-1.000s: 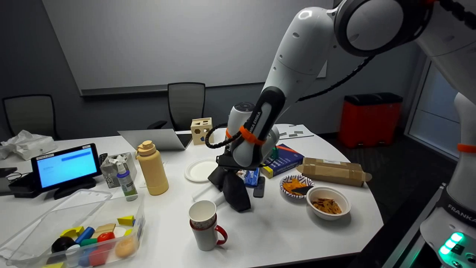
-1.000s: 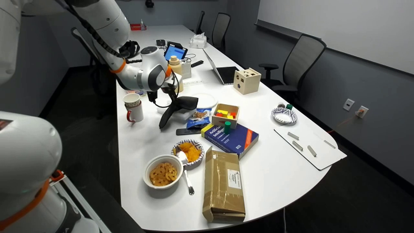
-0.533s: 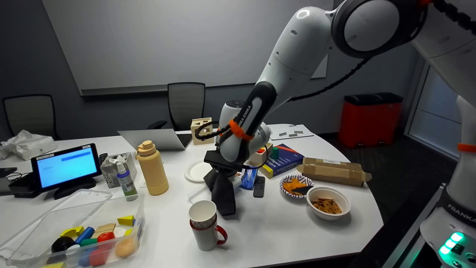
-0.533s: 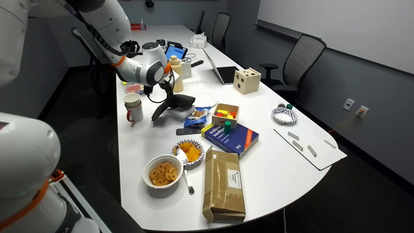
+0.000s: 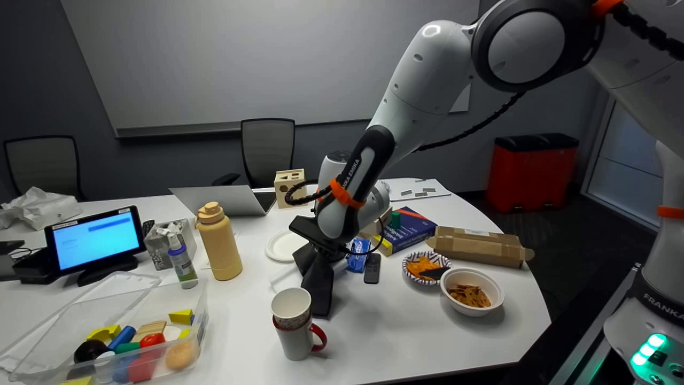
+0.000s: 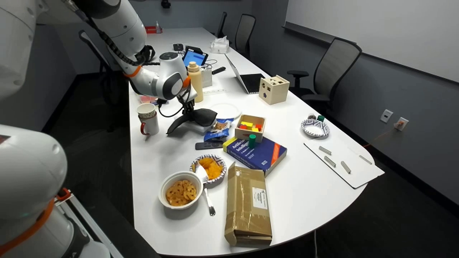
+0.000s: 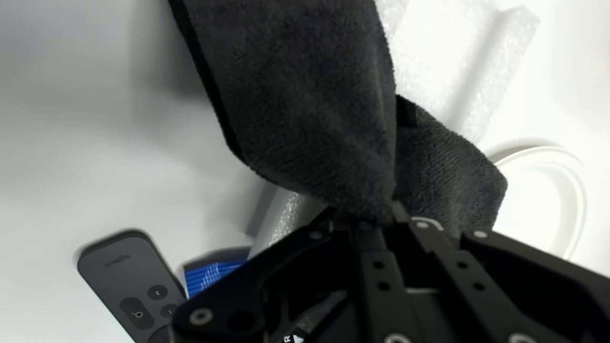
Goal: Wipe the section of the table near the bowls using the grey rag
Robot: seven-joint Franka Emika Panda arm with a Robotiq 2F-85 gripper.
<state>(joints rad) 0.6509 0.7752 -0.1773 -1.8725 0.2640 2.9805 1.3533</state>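
Bowls [image 6: 179, 176] show in both exterior views only; the wrist view alone reveals lettering [image 7: 116, 260] on the remote [image 7: 131, 286]. Jaws clamp the bunched grey rag [image 7: 305, 105], its folds hanging over white foam [image 7: 452, 62]

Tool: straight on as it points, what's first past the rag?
Past the grey rag in the tool, likely the white foam-like piece below; the rag covers that spot, so depth is unclear.

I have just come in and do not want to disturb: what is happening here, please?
A robot arm holds a grey rag, pinched in its claw, over a white foam-like piece. It is meant to wipe the table near the patterned snack bowl and the white bowl, but the rag is nearer the stacked cups.
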